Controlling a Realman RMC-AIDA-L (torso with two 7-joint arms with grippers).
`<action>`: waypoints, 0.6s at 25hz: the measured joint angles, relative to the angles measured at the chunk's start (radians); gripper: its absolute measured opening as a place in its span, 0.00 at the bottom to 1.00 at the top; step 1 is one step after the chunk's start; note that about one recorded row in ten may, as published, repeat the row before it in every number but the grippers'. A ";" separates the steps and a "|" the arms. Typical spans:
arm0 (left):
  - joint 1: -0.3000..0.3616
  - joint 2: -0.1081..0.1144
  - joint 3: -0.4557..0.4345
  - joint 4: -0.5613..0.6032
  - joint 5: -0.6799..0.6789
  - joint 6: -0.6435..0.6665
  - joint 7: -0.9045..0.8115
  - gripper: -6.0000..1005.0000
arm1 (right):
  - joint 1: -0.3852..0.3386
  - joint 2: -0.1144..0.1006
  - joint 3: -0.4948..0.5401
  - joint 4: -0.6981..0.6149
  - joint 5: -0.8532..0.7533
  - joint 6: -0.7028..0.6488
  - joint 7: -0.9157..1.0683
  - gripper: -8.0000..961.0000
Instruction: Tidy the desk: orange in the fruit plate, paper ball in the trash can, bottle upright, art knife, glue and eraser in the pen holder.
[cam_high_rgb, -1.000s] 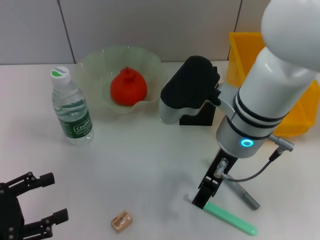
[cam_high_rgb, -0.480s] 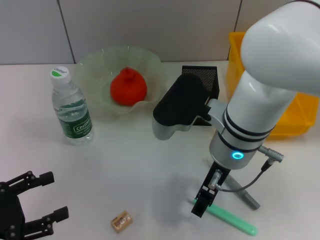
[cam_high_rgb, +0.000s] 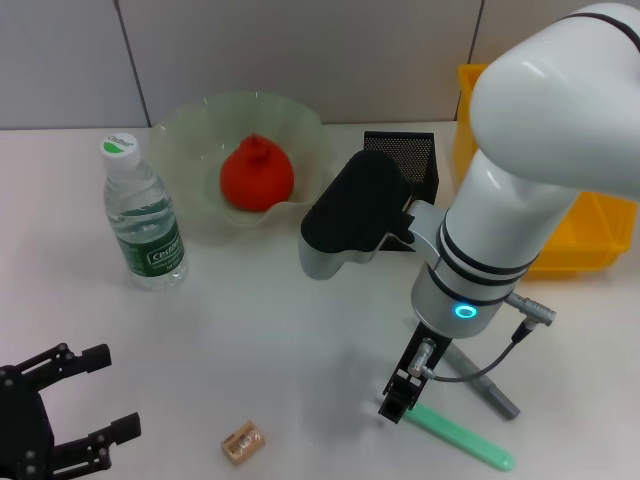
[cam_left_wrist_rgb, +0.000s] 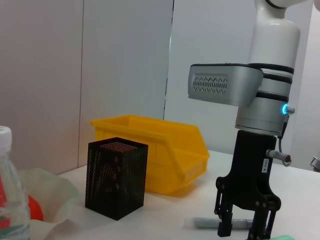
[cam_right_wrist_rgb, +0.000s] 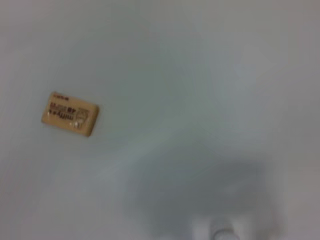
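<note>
Near the table's front edge, the right hand (cam_high_rgb: 397, 402) hung over the green art knife (cam_high_rgb: 462, 438).
Its fingers were spread, tips at the knife's end, a grey glue pen (cam_high_rgb: 484, 385) beside. The eraser (cam_high_rgb: 244, 441) lay toward the front-left, near the idle, open left hand (cam_high_rgb: 88, 398). The orange (cam_high_rgb: 257, 174) sat in the fruit plate (cam_high_rgb: 190, 135); the bottle (cam_high_rgb: 143, 214) stood upright.

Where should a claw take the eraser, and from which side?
From straight above, across its short width. The eraser lies flat on the table as a low block with bare surface all round, so a top-down pinch on its long sides looks best. The left claw sits nearest; the right claw is by the green stick.
</note>
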 joint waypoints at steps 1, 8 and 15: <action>0.000 0.000 0.000 0.000 0.000 0.000 0.000 0.81 | 0.000 0.000 0.000 0.000 0.000 0.000 0.000 0.65; 0.000 0.000 0.000 -0.002 0.000 -0.004 0.001 0.81 | 0.017 0.000 -0.034 0.030 0.024 0.023 0.001 0.60; 0.000 -0.001 -0.012 -0.002 0.000 -0.005 0.008 0.81 | 0.025 0.000 -0.055 0.045 0.026 0.029 0.006 0.57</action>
